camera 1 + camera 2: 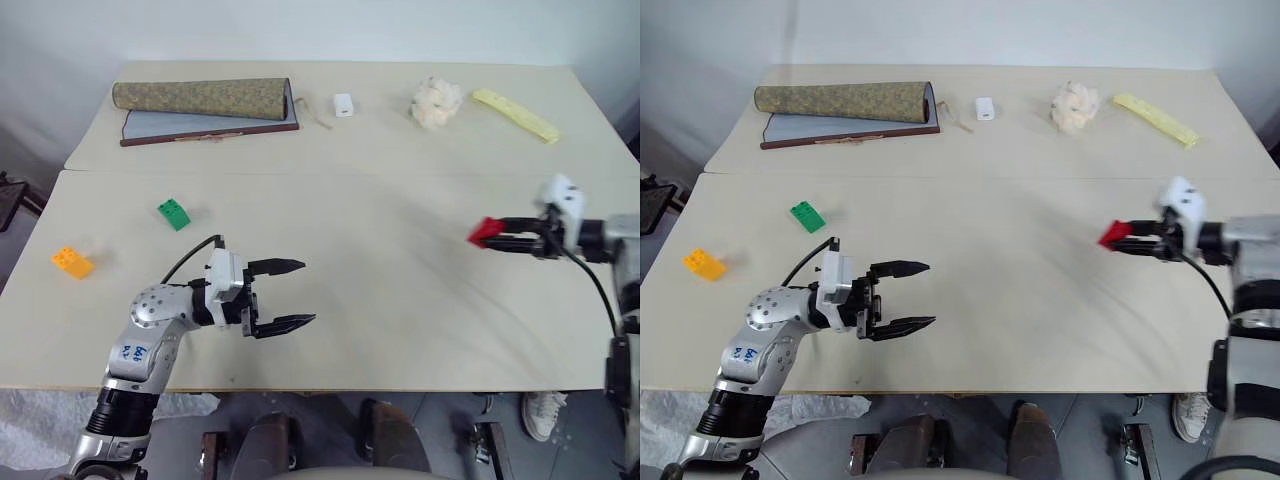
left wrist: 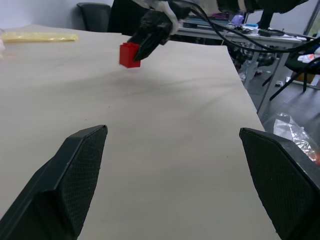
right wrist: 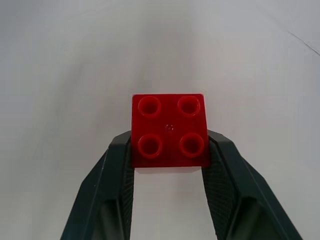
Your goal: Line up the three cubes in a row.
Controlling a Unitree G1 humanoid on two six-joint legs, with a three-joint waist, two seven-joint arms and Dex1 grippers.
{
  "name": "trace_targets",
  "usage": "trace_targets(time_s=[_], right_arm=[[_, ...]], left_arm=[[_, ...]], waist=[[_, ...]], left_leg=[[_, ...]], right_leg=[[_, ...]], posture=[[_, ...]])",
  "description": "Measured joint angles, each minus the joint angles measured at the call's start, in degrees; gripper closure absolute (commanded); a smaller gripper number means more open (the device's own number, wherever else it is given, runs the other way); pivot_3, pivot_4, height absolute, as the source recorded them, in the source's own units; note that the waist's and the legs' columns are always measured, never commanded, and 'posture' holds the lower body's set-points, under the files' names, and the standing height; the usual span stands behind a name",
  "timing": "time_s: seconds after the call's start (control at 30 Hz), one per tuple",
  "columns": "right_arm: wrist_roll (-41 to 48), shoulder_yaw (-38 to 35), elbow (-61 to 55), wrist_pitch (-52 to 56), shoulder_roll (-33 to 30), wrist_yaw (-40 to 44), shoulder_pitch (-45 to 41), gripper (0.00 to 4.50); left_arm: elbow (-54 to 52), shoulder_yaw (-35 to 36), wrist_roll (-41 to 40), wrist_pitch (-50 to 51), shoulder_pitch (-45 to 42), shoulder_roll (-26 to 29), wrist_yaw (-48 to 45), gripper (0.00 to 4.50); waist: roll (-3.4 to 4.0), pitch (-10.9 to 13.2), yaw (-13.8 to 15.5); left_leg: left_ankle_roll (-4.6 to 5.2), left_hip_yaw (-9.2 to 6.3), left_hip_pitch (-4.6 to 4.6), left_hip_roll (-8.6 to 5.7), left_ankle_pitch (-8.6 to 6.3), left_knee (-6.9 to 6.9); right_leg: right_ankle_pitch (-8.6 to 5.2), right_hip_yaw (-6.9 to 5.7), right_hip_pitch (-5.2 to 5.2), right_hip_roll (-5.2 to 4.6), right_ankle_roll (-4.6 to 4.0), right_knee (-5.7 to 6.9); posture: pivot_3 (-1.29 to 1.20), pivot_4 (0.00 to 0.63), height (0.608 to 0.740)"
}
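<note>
Right gripper [image 1: 497, 236]: at the right of the head view, above the table, its two black fingers clamped on the red cube, pointing toward the frame's centre.
Red cube [image 3: 169, 130]: pinched between the fingertips with its four studs facing the wrist camera; right of centre in the head view.
Left gripper [image 1: 296, 293]: lower left of centre in the head view, jaws spread wide with nothing between them, pointing toward the right of the frame.
Green cube [image 1: 173, 213]: on the table at the left, above and left of the left gripper.
Orange-yellow cube [image 1: 73, 262]: near the left edge, below and left of the green cube, well apart from it.
Table [image 1: 380, 280]: pale beige.
Far edge of the table: a rolled mat [image 1: 200, 98] at upper left, a small white block [image 1: 343, 104], a white fluffy clump [image 1: 437, 102] and a yellow strip [image 1: 515, 114] at upper right.
</note>
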Motion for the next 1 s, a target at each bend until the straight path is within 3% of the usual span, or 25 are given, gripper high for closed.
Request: trace_targets(time_s=[0.27,0.6,0.9,1.0], right_arm=[[-0.1,10.1,-20.9,7.8,6.2,1.3,0.9,3.02],[-0.7,13.2,-18.1,3.2,7.5,1.2,2.5,3.02],[0.2,12.1,-15.1,1.4,7.8,1.3,3.2,0.05],[3.8,8.5,-15.2,-1.8,7.7,1.6,5.2,0.02]], left_arm=[[0.0,2.8,-1.1,-1.4,2.5,1.7,-1.4,0.0],[0.1,8.1,-1.1,-2.8,10.1,5.1,-1.0,0.0],[0.0,11.6,-1.4,-2.2,13.1,4.8,3.7,0.0],[-0.5,13.9,-1.7,-2.2,14.3,4.8,5.3,0.0]], waist=[[0.02,0.0,1.3],[0.03,0.0,1.2],[0.04,0.0,1.2],[0.03,0.0,1.2]], left_leg=[[0.01,-0.59,-0.24,-0.09,-0.08,0.33],[-0.01,-0.57,-0.24,-0.07,-0.11,0.37],[-0.01,-0.58,-0.23,-0.06,-0.11,0.37],[-0.01,-0.57,-0.23,-0.07,-0.12,0.37]], right_leg=[[0.0,-0.12,-0.03,-0.02,0.0,0.02],[0.0,-0.15,-0.03,-0.01,0.0,0.05],[0.0,-0.14,-0.03,-0.01,0.0,0.07],[0.0,-0.13,-0.03,-0.01,0.0,0.05]], posture=[[0.0,0.15,0.74],[0.0,0.15,0.74],[0.0,0.15,0.74],[0.0,0.15,0.74]])
